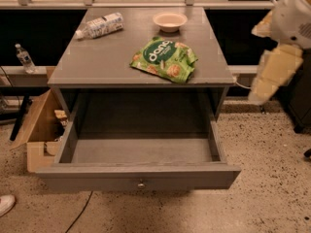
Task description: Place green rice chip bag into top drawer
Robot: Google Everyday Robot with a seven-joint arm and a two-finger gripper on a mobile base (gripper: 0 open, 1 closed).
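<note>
A brown cardboard box (36,130) with its flaps open sat on the speckled floor (272,188) against the left side of the grey cabinet (97,69). On the cabinet's smooth, flat top, at the back left corner, a clear plastic bottle (99,25) with a white label lay on its side.

Below the top, the top drawer (141,176) stood pulled out toward the camera. It was a wide, shallow grey tray with a plain flat front panel and a small round metal knob (141,184) at the panel's middle.

The green rice chip bag (164,58) lay flat on the cabinet top, right of centre and near the front edge, above the open drawer and not in it. The crinkly light-green pouch had its long axis running roughly left to right across the top. Its dark green oval with white lettering slanted up toward the back right, and round tan chips were pictured around it. Just behind the bag, a small round pale bowl (169,21) stood upright.

The gripper (262,89), a blurred pale-yellow and white shape, hung in the air to the right of the cabinet, well apart from the bag. It was spread wide open.
</note>
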